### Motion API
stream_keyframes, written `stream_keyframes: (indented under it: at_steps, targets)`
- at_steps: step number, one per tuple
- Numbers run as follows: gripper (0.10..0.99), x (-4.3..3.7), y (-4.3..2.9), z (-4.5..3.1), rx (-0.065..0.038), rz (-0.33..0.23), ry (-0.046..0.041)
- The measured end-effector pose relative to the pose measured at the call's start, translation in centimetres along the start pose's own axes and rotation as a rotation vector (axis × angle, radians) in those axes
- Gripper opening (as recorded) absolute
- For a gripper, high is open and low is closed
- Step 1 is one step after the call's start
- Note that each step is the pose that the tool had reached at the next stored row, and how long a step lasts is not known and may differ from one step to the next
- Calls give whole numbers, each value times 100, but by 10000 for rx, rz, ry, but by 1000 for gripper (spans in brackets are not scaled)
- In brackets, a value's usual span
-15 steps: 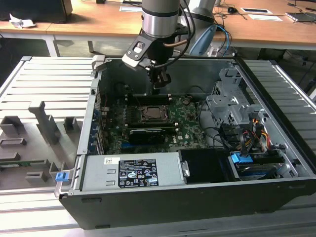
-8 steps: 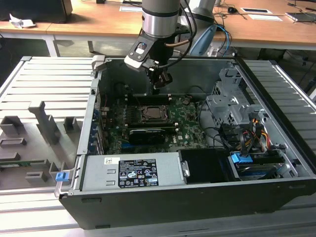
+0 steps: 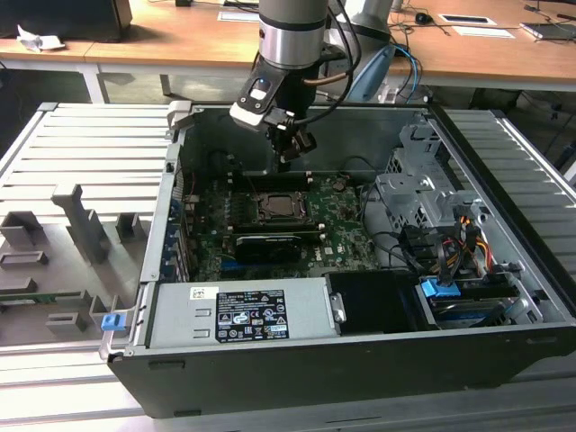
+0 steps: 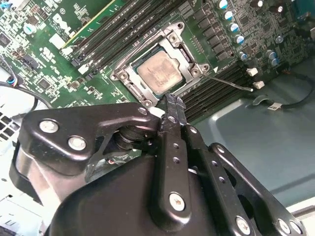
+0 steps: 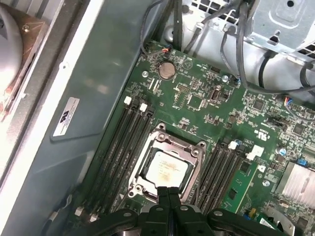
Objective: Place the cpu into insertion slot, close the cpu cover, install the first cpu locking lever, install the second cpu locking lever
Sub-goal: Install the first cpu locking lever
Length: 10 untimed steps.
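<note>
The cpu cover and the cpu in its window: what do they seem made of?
The cpu cover: probably bare metal, grey and matte, with bright glints along its edges. The cpu: its top looks like dull silvery-beige metal, faintly smudged; plating cannot be told.

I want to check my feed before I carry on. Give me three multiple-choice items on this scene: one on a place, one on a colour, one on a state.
1. Where is the chip?
A. in the socket
B. on the desk
C. on the power supply

2. What colour is the circuit board?
A. blue
B. green
C. red

3. How do the fingers of the gripper stand?
A. wide open
B. shut together
C. clamped on the chip

Answers:
1 A: the chip lies framed in the socket in both wrist views.
2 B: the board around the socket is green.
3 B: in the first wrist view the fingers press together with nothing between them.
</note>
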<state>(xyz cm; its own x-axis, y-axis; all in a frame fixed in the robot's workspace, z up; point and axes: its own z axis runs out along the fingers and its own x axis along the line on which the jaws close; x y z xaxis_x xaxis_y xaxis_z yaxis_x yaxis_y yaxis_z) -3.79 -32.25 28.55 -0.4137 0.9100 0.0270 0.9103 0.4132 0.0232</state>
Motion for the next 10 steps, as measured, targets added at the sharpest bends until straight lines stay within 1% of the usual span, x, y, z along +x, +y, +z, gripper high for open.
stream_keyframes:
  at_steps: [6,10]
  targets:
    - [106,0,0,0,15,-548,13]
    - [106,-1,-1,14,35,-1359,32]
